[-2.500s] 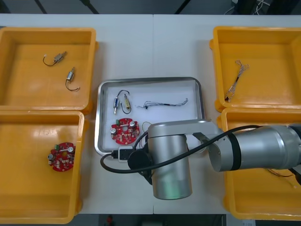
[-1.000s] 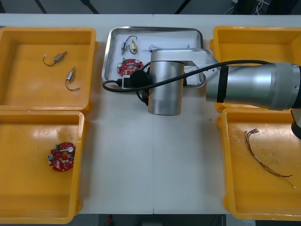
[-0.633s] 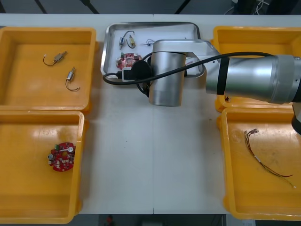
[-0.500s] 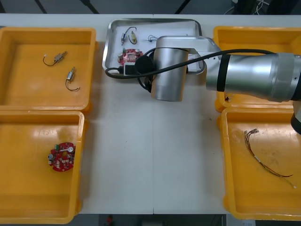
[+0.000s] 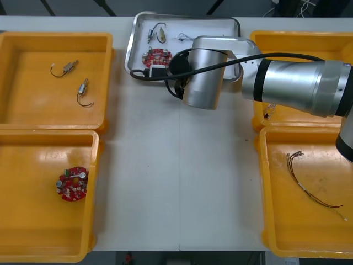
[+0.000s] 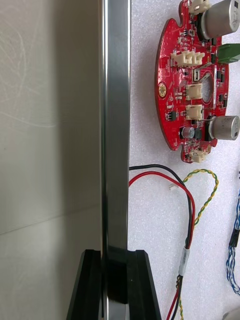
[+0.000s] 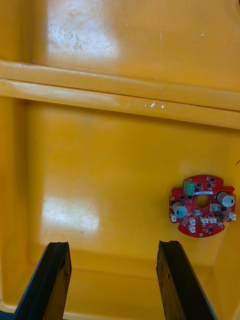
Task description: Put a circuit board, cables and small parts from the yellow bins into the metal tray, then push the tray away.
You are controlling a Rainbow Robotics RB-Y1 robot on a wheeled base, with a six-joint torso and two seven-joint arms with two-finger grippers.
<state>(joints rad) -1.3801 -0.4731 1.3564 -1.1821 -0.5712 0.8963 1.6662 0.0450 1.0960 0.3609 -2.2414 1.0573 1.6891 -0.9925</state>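
Yellow bin at 8 o'clock holds a red circuit board. The left gripper hovers above it, fingers spread. Metal tray at 12 o'clock contains a second board and cables. The right gripper is clamped on its 6 o'clock rim.

The front camera is looking steeply down from above the arms at the whole table, with the tray at top centre of its frame. The right wrist camera is sitting very close over that tray's rim, sharing its red board with the front view. The left wrist camera is looking from farther off into the yellow bin at the front frame's lower left, sharing the second board.
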